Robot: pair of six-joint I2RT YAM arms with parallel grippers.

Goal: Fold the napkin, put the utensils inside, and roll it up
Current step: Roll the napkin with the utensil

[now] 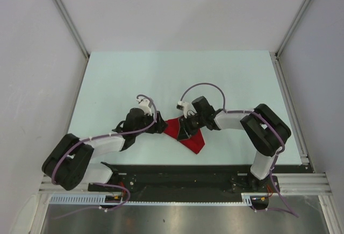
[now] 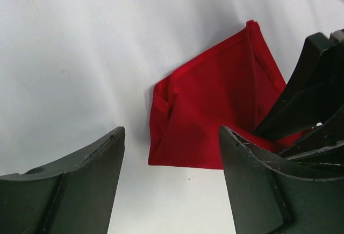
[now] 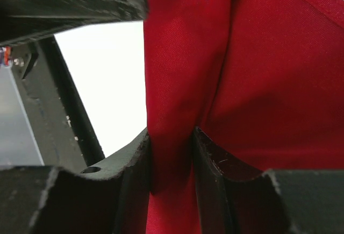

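The red napkin lies folded and bunched on the table between the two grippers. My right gripper is shut on a fold of the napkin, the cloth pinched between its fingers. My left gripper is open and empty, just left of the napkin's edge, its fingers apart with the napkin's corner between them. The right gripper's black fingers show at the right of the left wrist view. The orange spoon is out of view.
The pale table stretches behind the arms, with grey walls on three sides. A black base rail runs along the near edge.
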